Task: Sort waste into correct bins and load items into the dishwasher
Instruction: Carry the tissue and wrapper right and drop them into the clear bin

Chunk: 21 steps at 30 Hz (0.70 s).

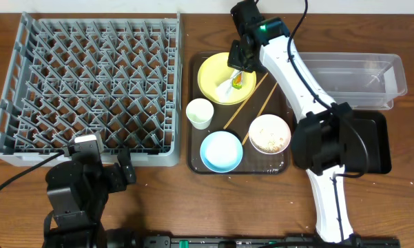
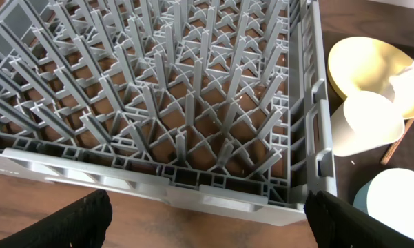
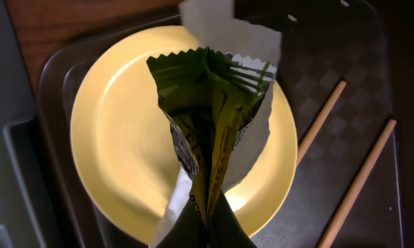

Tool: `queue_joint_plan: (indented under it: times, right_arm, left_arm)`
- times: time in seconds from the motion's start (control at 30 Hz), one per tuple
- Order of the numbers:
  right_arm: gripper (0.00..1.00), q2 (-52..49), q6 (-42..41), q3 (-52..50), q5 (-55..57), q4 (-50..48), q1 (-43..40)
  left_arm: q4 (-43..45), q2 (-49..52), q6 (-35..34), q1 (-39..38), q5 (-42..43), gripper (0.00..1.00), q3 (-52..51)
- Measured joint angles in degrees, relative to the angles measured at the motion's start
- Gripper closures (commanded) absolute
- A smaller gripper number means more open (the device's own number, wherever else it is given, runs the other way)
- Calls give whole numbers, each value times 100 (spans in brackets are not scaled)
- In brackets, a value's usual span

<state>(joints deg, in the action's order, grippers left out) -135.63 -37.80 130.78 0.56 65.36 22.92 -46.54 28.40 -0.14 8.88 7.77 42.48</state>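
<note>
Leaving only a thin strip of bare wood between the right wall of the large square grey plastic dish rack and the left rim of the flat dark brown serving tray. Crowding that serving tray with a round yellow plate at the back left, a small white cup just in front of it, a light blue bowl at the front, a white bowl holding whitish-beige rice-like scraps at the front right, and a pair of thin wooden chopsticks lying slantwise across the middle. Showing next to no wood between the serving tray and the clear plastic rectangular tub at the back right, with the shallow glossy black rectangular tray just in front of that tub and partly hidden under the right arm.

Reaching over the back of the serving tray and pinching the small green-and-yellow printed wrapper in the right gripper, fingers pressed together on its end, the wrapper hanging over the middle of the yellow plate. Showing the crumpled white paper napkin directly behind the wrapper and against it; not telling whether the napkin is caught in the same pinch.

Hovering the left gripper at the near wall of the dish rack, by its front right corner, fingers spread wide apart around nothing, the white cup and yellow plate lying off to its right.
</note>
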Motion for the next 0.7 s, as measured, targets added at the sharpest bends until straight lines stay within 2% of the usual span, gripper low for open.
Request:
queue_joint_plan:
  times: [0.2, 0.4, 0.7]
  right_arm:
    - [99, 660, 13, 0, -212, 487, -413]
    - [99, 1453, 11, 55, -247, 1261, -1484]
    - [98, 1447, -238, -179, -155, 1563, -2852]
  left_arm:
    - [2, 0, 0, 0, 0, 7, 0]
    - [0, 0, 0, 0, 0, 7, 0]
    - [2, 0, 0, 0, 0, 7, 0]
